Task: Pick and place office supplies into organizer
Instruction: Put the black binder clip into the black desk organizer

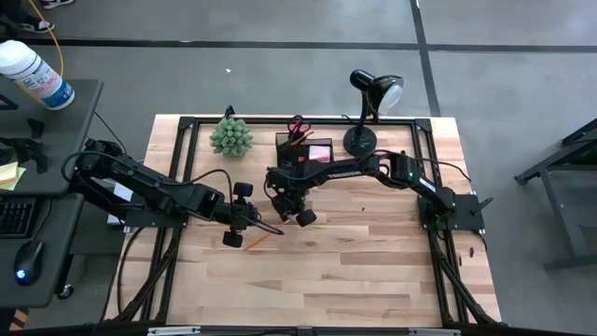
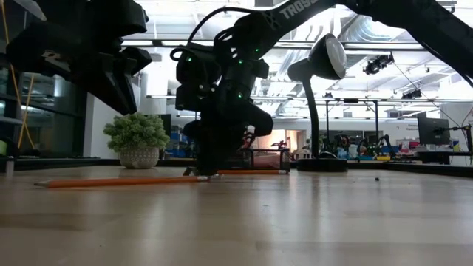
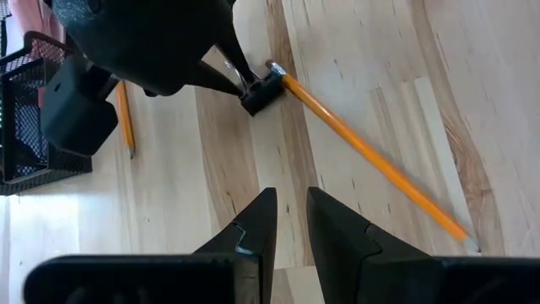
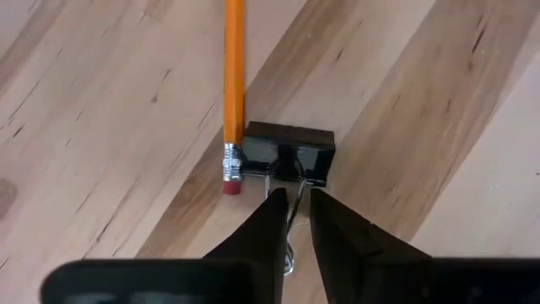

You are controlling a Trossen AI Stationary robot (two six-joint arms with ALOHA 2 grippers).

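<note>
Tabletop (image 1: 373, 252): right gripper (image 4: 293, 203) pinches binder clip (image 4: 288, 152) handles

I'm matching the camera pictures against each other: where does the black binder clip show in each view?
High: hidden beneath the right gripper.
Low: not discernible.
Left wrist: binder clip at the top centre.
Right wrist: centre, by the fingertips.
Shared landmark: orange pencil, whose eraser end lies beside the clip.

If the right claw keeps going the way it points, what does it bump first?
Probably the black binder clip. The right claw points straight at it, its tips already around the clip's wire handles. The orange pencil lies just beside that path.
</note>
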